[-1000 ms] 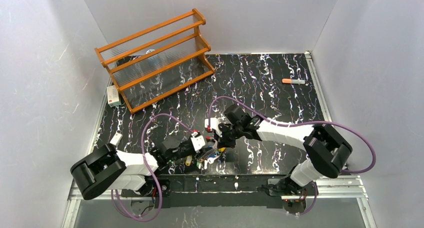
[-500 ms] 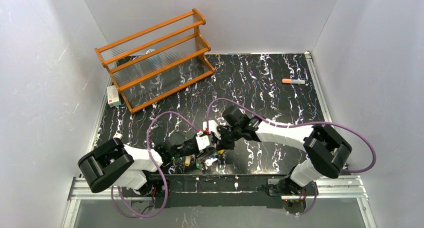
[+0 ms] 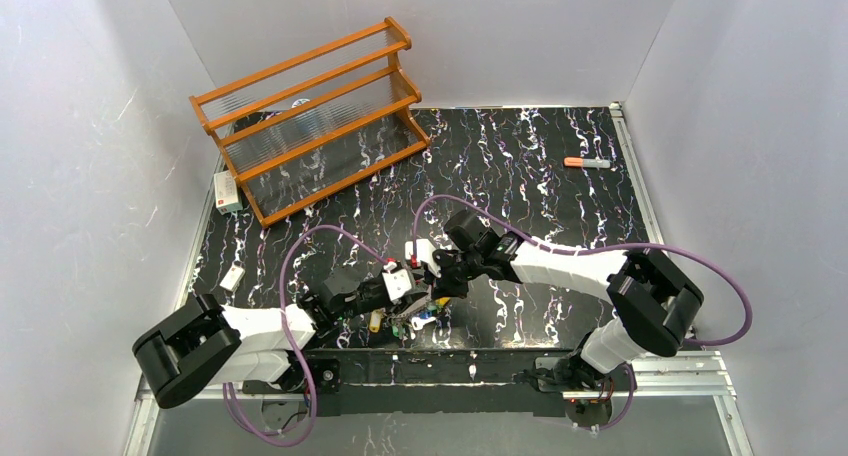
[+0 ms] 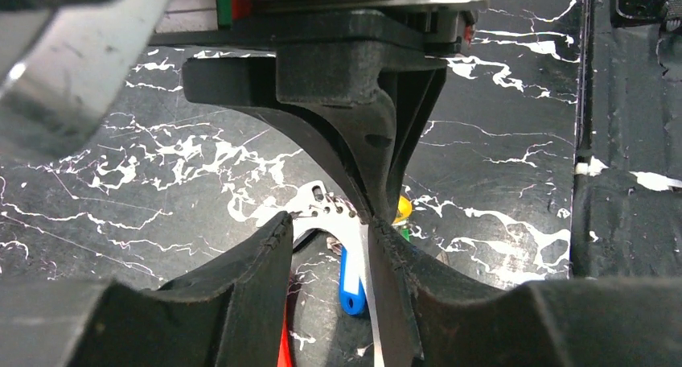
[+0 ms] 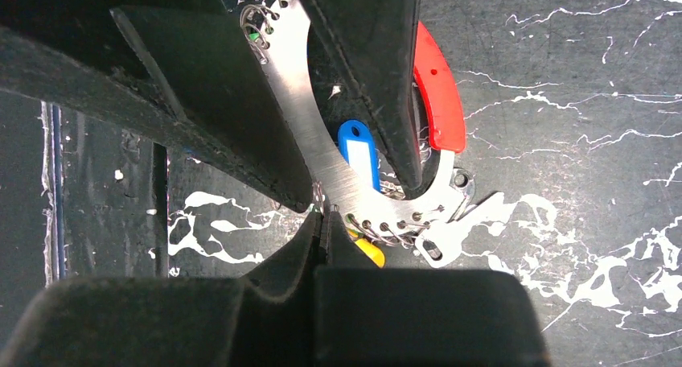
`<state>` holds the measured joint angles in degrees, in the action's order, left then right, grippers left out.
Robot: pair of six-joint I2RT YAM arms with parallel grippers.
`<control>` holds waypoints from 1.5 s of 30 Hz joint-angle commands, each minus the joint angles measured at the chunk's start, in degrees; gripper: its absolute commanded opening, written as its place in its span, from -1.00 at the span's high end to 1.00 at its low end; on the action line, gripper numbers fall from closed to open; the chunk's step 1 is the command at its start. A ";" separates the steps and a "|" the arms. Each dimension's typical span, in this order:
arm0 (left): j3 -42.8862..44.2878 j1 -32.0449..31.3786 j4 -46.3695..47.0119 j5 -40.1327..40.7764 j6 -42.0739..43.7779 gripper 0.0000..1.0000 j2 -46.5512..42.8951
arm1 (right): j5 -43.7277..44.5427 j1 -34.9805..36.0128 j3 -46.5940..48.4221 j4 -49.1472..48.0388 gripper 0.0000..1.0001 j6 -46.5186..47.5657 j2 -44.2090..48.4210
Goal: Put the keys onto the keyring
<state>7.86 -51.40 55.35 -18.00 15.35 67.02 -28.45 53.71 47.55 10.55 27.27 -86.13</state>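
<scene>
The keyring is a curved silver band with holes (image 5: 318,142) and a red arc (image 5: 438,93); in the top view it lies near the table's front (image 3: 420,314). A blue tag (image 5: 359,154), a yellow tag (image 5: 367,253) and a green speck (image 5: 256,37) hang on it. My left gripper (image 4: 326,246) spans the band (image 4: 322,206), which does not touch both fingers; the blue tag (image 4: 351,278) lies between them. My right gripper (image 5: 323,214) is shut, its tips at the band's holed edge; I cannot see what they pinch. Another yellow key (image 3: 376,323) lies to the left.
A wooden rack (image 3: 310,116) stands at the back left, with a white box (image 3: 228,191) beside it. An orange-capped marker (image 3: 586,162) lies at the back right. A small white piece (image 3: 232,277) lies at the left edge. The front rail (image 3: 430,366) runs just below the keyring.
My left arm's elbow swung right, then back left. Both grippers stayed together at the keyring.
</scene>
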 commanded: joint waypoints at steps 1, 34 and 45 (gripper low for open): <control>-0.79 -0.22 -1.48 -1.41 -1.05 0.24 -0.64 | -0.64 0.32 3.15 -1.50 0.97 0.61 -0.19; -5.41 -0.25 20.58 2.38 -13.61 1.00 1.36 | -8.69 -5.61 -12.33 -27.14 0.09 -9.06 13.49; -7.65 -0.28 32.18 5.51 -17.39 1.00 0.64 | -14.83 -8.62 -15.80 -34.65 0.28 -12.59 16.10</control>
<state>0.54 -51.51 80.51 -14.66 -0.71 69.49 -39.62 45.34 31.79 -19.44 16.23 -70.19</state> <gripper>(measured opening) 0.010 0.372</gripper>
